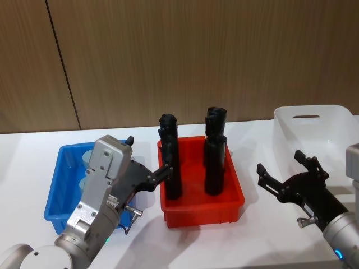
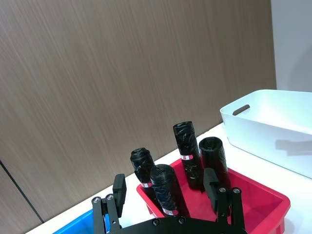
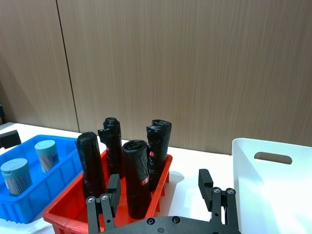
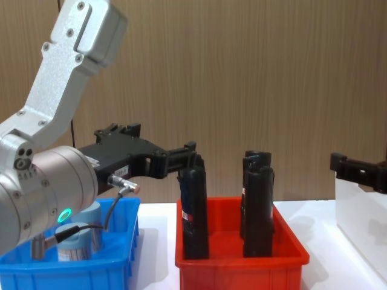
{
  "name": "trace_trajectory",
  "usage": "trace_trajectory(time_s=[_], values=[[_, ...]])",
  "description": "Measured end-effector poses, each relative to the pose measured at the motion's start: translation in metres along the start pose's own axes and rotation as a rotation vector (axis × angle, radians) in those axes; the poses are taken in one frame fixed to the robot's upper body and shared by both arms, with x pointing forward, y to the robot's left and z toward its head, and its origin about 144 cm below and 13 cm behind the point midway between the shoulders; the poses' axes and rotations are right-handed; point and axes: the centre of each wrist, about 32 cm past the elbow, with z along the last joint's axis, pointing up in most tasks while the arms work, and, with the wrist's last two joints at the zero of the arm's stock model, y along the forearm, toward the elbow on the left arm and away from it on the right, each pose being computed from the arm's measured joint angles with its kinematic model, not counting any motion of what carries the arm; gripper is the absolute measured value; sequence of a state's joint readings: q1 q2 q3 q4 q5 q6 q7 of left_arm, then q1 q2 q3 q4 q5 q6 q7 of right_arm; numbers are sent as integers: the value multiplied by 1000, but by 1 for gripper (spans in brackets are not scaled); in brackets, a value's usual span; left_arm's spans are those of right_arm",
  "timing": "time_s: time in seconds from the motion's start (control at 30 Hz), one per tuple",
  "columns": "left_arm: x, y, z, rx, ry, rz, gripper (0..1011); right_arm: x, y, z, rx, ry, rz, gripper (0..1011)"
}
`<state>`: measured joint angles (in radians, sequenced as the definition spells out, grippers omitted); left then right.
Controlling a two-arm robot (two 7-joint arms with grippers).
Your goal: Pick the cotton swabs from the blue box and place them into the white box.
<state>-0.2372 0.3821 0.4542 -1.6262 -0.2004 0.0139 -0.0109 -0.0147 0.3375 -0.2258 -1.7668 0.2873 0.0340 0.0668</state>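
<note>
Pale-blue-lidded swabs (image 3: 17, 174), two tubs, stand upright in blue box (image 1: 54, 193) at left of desk (image 1: 22, 168); lids up, so easy to grab from above. Left hand (image 1: 147, 156) hovers over that box's right side, fingers spread, empty; prob. the picker, being nearest. Right hand (image 1: 280, 162), also spread & empty, sits by white box (image 1: 320, 128), beyond red bin (image 1: 202, 213).

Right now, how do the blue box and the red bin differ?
The blue box holds two tubs of cotton swabs; the red bin holds four standing black rolls. The blue box sits to the robot's left of the red bin. Both are low, open-topped bins on the table.
</note>
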Motion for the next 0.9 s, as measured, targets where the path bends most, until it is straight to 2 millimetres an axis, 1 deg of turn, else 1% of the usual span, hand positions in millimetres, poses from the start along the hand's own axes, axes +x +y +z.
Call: trace_trajectory(time_s=[0.9], values=[[0,0,0,0,0,0,1004,0,0,0,0,0,0,1002]])
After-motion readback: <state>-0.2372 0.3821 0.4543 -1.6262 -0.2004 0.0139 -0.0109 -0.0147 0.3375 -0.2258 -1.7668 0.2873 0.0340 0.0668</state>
